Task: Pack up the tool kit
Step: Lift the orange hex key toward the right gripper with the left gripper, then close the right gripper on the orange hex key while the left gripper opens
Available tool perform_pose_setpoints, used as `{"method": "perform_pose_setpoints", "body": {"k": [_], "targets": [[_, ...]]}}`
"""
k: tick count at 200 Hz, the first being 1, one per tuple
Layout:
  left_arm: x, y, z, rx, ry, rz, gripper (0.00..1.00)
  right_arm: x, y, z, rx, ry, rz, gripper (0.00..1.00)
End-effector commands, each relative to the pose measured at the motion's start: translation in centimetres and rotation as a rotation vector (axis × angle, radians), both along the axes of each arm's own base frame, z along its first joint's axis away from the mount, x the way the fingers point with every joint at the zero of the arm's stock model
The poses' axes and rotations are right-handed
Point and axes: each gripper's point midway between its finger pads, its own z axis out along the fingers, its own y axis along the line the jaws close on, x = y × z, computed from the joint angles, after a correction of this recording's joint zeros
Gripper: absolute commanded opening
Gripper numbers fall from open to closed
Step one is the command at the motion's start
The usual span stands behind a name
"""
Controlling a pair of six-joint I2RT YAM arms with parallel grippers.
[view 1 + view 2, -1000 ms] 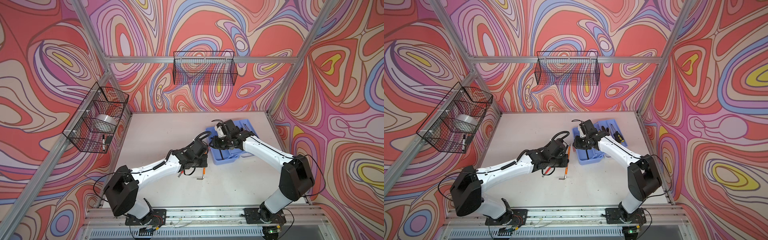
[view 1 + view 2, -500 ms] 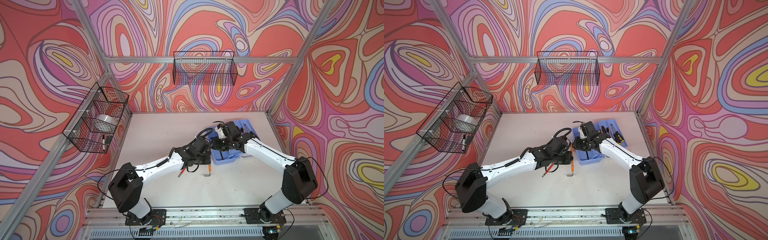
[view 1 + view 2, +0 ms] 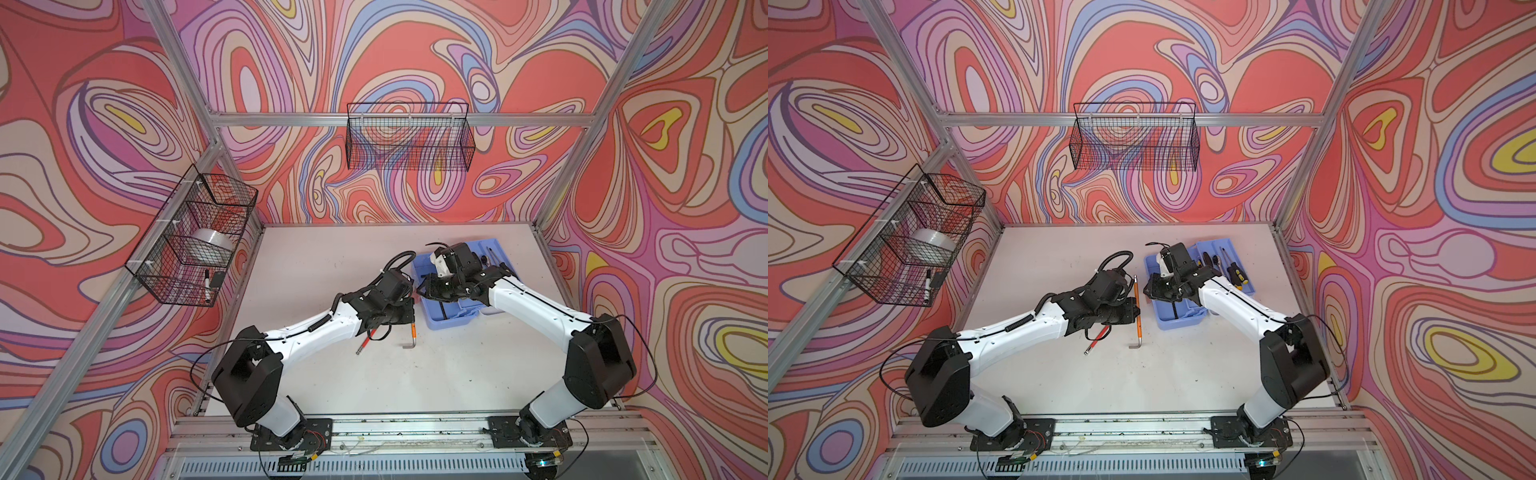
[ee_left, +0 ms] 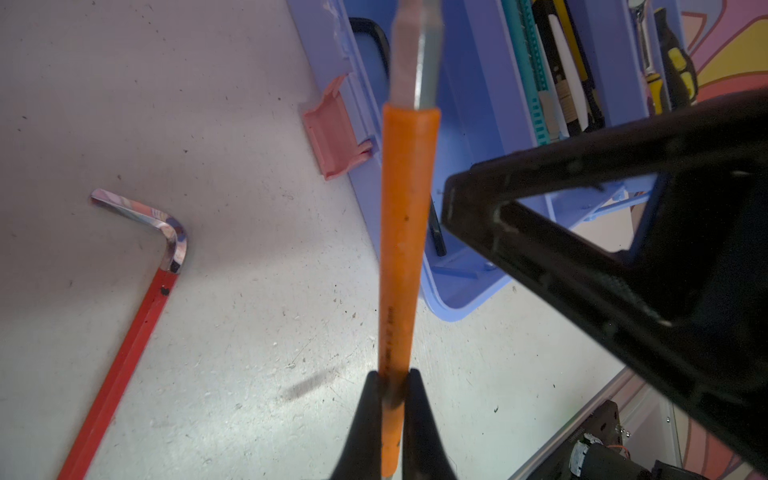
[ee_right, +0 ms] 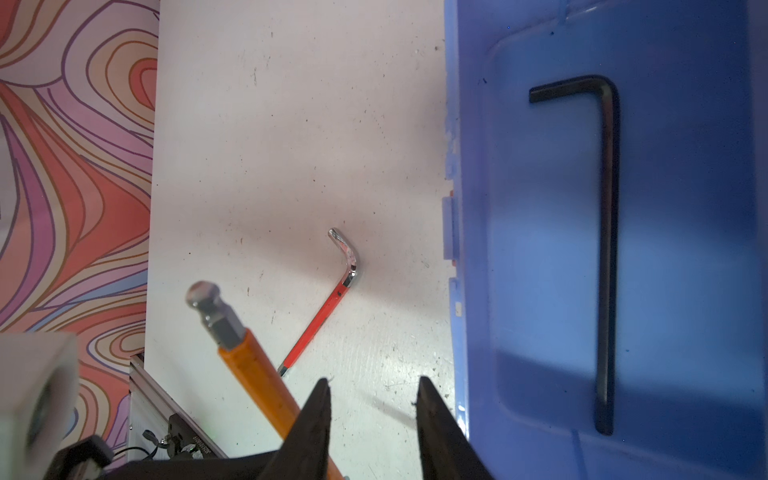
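The left jaws are pinched shut on the orange hex key point(image 4: 405, 232). They hold it around the middle of its orange sleeve, and the long part sticks far out past them. The key looks lifted off the worktop point(image 3: 457, 374) and points toward the blue box point(image 3: 1178, 326). The box sits on the right half of the worktop, toward the back. The right jaws are partly open with nothing in them. They hang by the edge of the box that faces the left arm, just beside the orange key.

What could go wrong? The grip is small and sits around the middle of the key. The long part could tip down or twist in the pinch. Then the key could slide out and land on the worktop, not in the box. Its tip could also knock the box wall or the pink latch point(image 4: 332, 133) and push the box away.

The two arms are very close, so they could bump. If the right jaws try to take the key and close too soon or off to one side, they could miss it or flick it away.

A black hex key point(image 5: 606, 249) is already in the box. The red hex key point(image 4: 137, 316) lies on the worktop near the box, not packed yet. An arm sweeping low could shove it.
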Motion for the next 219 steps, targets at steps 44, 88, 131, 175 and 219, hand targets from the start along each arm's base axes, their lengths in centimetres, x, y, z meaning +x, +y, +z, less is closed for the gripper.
{"method": "perform_pose_setpoints", "body": {"k": [44, 88, 131, 175, 219], "targets": [[0.3, -1.4, 1.9, -0.121, -0.013, -0.037, 0.0, -0.4, 1.7, 3.0, 0.12, -0.065, 0.068, 0.36], [0.4, -1.8, 2.5, -0.162, -0.01, -0.051, 0.0, -0.5, 2.2, 2.6, 0.135, -0.052, 0.082, 0.36], [0.6, -2.2, 3.2, -0.2, -0.027, -0.053, 0.0, -0.3, 2.7, 2.2, 0.151, -0.041, 0.084, 0.33], [1.0, -3.0, 4.3, -0.268, -0.058, -0.055, 0.0, -0.2, 2.7, 1.8, 0.148, -0.033, 0.082, 0.26], [1.0, -3.1, 5.4, -0.33, -0.081, -0.055, 0.0, -0.1, 2.5, 1.4, 0.129, -0.032, 0.079, 0.14]]}}
